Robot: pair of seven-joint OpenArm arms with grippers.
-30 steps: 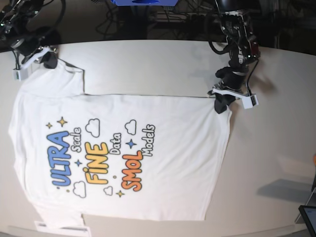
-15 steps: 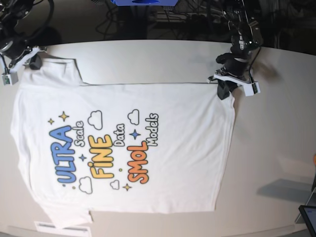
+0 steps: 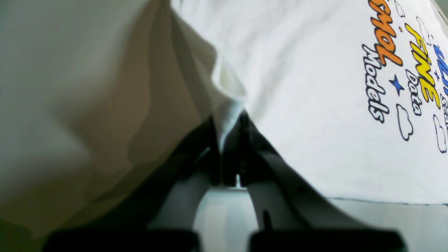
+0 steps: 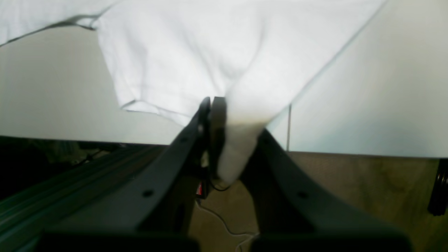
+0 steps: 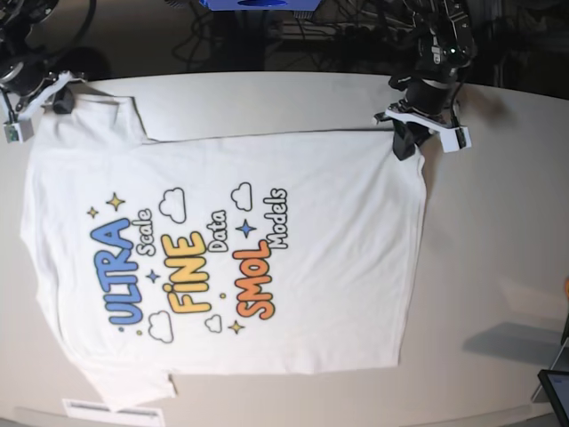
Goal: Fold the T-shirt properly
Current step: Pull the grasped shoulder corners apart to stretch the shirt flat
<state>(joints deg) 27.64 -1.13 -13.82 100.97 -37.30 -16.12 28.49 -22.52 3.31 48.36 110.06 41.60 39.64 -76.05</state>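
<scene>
We see the T-shirt (image 5: pixel 231 258) lying spread on the pale surface (image 5: pixel 498 231), with its printed side up, so that the words "ULTRA", "FINE" and "SMOL" show in blue, yellow and orange. Our left hand (image 5: pixel 411 138) is at the far corner of the hem, on the right of the base view, and its fingers (image 3: pixel 210 154) are closed tight on a fold of the white cloth. Our right hand (image 5: pixel 60 100) is at the far sleeve, on the left of that view, near the edge of the surface, and it pinches the sleeve cloth in the same way.
</scene>
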